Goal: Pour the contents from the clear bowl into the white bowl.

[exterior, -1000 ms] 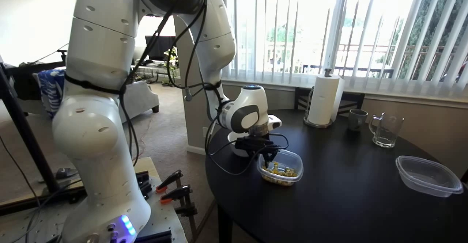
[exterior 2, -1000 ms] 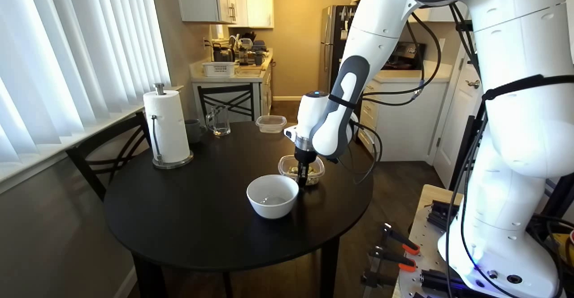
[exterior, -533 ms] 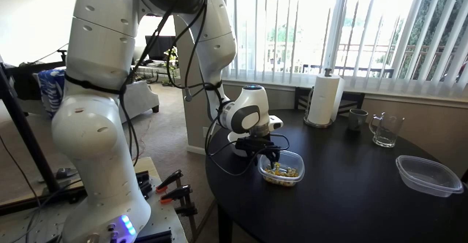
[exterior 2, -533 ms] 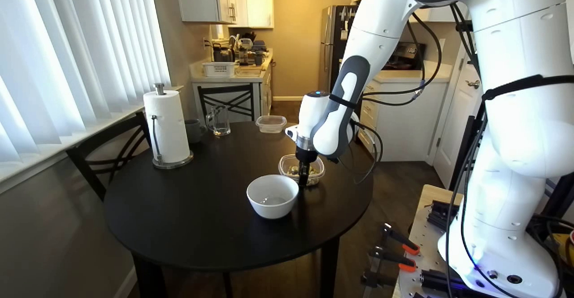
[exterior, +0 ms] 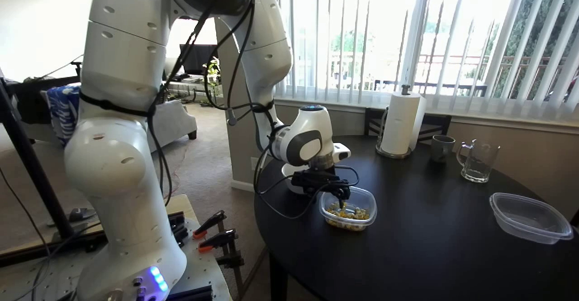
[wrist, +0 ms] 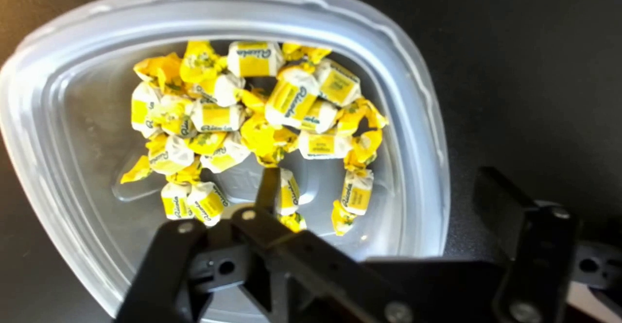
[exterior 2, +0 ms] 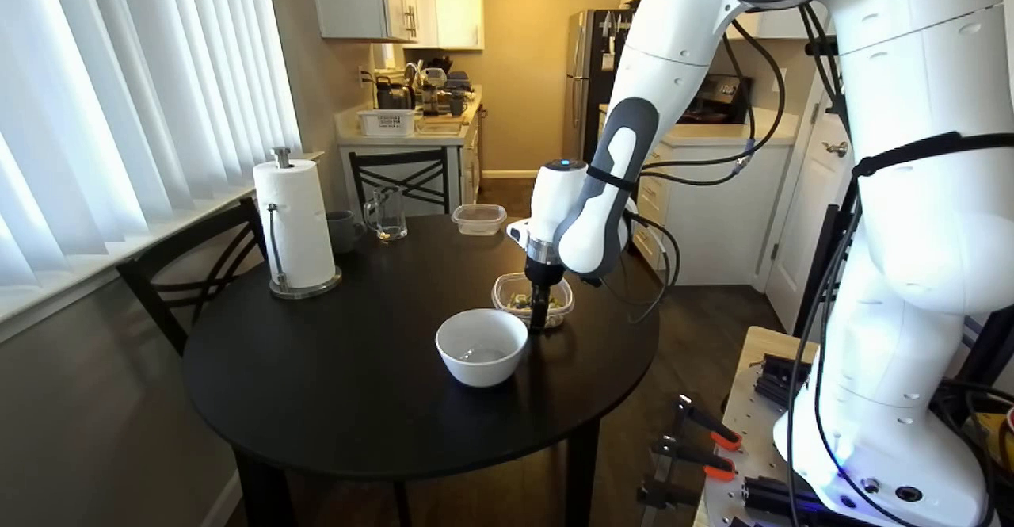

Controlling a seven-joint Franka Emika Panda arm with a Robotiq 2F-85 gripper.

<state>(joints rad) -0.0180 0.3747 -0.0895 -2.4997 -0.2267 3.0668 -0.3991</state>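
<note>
The clear bowl [wrist: 413, 119], see-through with a rounded-square rim, stands upright on the dark table. Its contents [wrist: 291, 97] are several wrapped candies in yellow and white paper, also visible through the bowl's side [exterior: 372, 210] in an exterior view. My gripper [wrist: 381, 187] is open and straddles one side of the rim. One finger [wrist: 268, 187] is inside the bowl's outline above the candies, the other is outside over the table; neither pinches the wall. Close beside the clear bowl sits the white bowl [exterior 2: 482, 349], with no candies visible inside; the arm partly hides it in an exterior view.
Farther along the table lies a wider clear container [exterior: 529, 217]. A glass mug [exterior: 479, 160], a grey mug [exterior: 442, 148] and a paper towel roll [exterior: 400, 124] stand toward the window side. Loose cables [exterior: 289, 212] hang around the wrist near the bowls.
The jaws have spread wide over the last second, one finger swinging across above the candies. The clear bowl has shifted very slightly. The hand has moved only a little.
</note>
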